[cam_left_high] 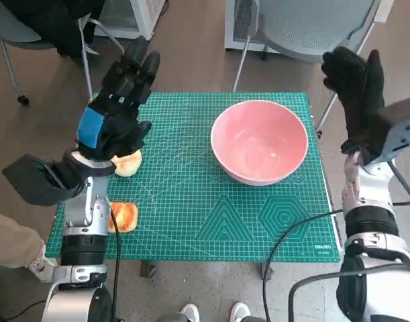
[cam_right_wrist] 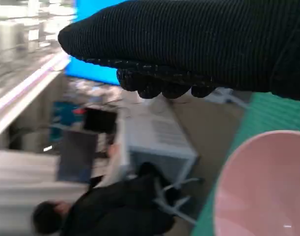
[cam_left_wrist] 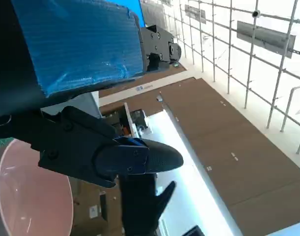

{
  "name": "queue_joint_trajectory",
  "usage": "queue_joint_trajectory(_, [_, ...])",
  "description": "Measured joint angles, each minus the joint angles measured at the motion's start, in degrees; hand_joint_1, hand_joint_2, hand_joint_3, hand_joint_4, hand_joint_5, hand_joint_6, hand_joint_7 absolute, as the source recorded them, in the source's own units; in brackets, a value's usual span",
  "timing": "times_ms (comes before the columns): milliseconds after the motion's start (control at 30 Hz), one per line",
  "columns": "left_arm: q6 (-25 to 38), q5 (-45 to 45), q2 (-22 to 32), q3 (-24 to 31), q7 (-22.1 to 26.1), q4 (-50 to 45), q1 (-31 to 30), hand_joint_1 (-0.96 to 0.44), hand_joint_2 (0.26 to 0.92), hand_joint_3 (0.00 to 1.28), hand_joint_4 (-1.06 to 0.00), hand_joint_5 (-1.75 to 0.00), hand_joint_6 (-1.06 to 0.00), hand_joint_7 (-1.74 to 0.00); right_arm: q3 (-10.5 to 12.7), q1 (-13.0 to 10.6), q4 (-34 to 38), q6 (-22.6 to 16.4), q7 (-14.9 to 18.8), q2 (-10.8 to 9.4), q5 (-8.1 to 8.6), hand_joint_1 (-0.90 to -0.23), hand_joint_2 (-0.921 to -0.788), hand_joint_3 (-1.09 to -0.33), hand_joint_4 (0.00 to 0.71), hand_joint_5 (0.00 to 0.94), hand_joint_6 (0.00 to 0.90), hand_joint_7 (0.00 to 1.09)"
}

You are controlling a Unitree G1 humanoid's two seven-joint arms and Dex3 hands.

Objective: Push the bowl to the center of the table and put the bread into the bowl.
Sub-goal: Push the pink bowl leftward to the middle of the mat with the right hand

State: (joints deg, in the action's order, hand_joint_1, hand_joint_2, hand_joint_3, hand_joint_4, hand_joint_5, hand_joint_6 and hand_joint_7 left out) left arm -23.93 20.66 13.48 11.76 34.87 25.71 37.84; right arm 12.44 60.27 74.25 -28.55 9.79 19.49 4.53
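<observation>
A pink bowl [cam_left_high: 260,141] stands on the green cutting mat [cam_left_high: 191,215], right of the middle; its rim also shows in the left wrist view [cam_left_wrist: 27,196] and the right wrist view [cam_right_wrist: 267,187]. Two pieces of bread lie near the mat's left edge: a pale one [cam_left_high: 129,163] partly under my left hand and an orange-brown one [cam_left_high: 123,216] closer to me. My left hand [cam_left_high: 117,107] is raised above the pale bread, fingers extended, holding nothing. My right hand [cam_left_high: 355,90] is raised off the mat's right edge, fingers upright and spread, empty.
Chair legs [cam_left_high: 241,60] and a grey chair stand beyond the table's far edge. A person in dark clothes [cam_right_wrist: 115,211] sits in the background of the right wrist view. Shoes [cam_left_high: 211,312] show at the near edge, and a trouser leg [cam_left_high: 10,238] at the left.
</observation>
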Motion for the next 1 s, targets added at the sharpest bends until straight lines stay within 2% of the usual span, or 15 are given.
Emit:
queue_joint_trajectory(200, [0.1,-0.2,0.1,0.0,-0.3,-0.3,-0.2,-0.7,0.921,0.32,0.0,0.0,-0.15,-0.03,0.8,-0.6,0.3,2.7,-0.3,0.0,-0.22,-0.661,-0.921,-0.906,0.085,0.002,0.022,0.34])
queue_joint_trajectory(533, [0.3,-0.4,0.3,-0.1,-0.6,-0.5,-0.5,-0.7,0.921,0.33,0.0,0.0,-0.15,-0.03,2.0,-2.5,0.4,5.2,-0.2,-1.3,-0.2,-0.62,-0.921,-0.902,0.088,0.003,0.03,0.33])
queue_joint_trajectory(1000, [0.3,-0.6,0.5,-0.2,-1.2,-0.5,-0.5,-0.71,0.921,0.33,0.0,0.0,-0.14,-0.02,2.2,-3.3,0.4,5.8,-0.1,-1.9,-0.38,-0.642,-0.921,-0.898,0.103,0.007,0.042,0.32])
